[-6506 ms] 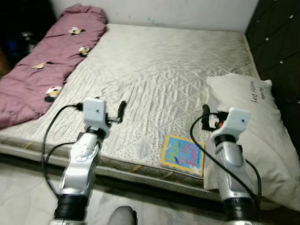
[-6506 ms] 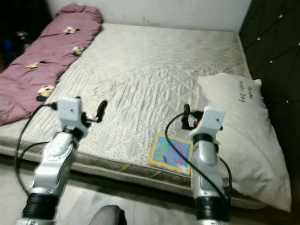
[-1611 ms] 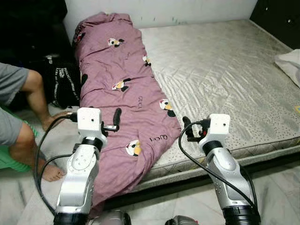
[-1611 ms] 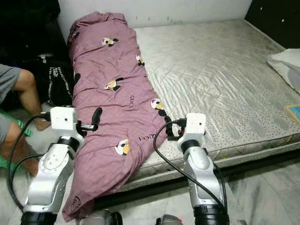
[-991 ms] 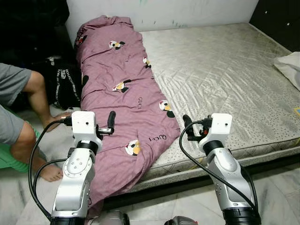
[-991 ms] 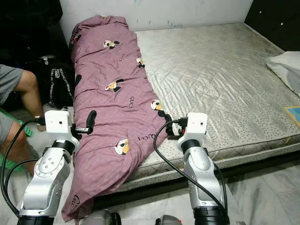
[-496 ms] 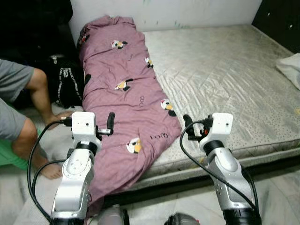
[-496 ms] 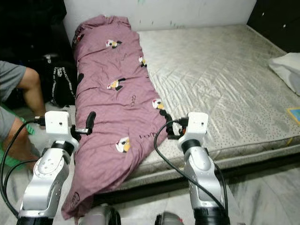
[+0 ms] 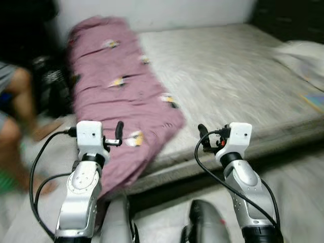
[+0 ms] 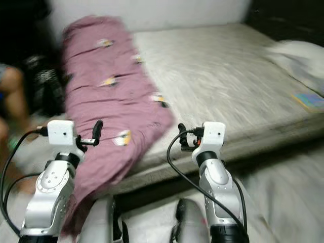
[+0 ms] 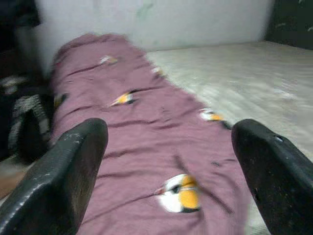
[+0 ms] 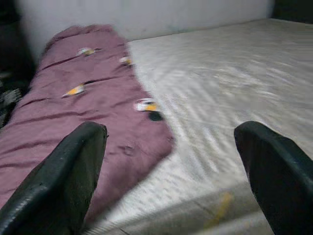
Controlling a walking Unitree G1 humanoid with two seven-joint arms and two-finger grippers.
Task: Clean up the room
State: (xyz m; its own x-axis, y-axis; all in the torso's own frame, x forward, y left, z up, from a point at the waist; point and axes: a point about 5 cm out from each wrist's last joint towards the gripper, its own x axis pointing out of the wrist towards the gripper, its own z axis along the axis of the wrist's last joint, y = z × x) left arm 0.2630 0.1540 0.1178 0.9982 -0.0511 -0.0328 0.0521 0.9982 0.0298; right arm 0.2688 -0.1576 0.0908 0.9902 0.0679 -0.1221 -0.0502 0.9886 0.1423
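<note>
- Bare grey quilted mattress, biggest thing in view, spans most of the head views; blurred.
- Long mauve-purple quilt with small penguin prints lies lengthwise along the mattress's left side, its near end drooping over the mattress edge toward the floor.
- White pillow at the far right of the mattress, with a blue picture book just in front of it near the mattress edge.
- Person's bare leg at the left edge beside the bed; dark bag between the leg and the quilt.
- Pale marble floor in front of the bed.
- Left gripper held up in front of the quilt's hanging end, fingers spread apart in the left wrist view, holding nothing.
- Right gripper held up before the mattress edge, right of the quilt, fingers likewise spread wide and empty.
- Nothing lies between either gripper and the quilt.
- Against half a second ago: the whole scene has slid left and gone blurry, so the camera has turned right; pillow and book have come further into view; both arms keep the same raised pose.
</note>
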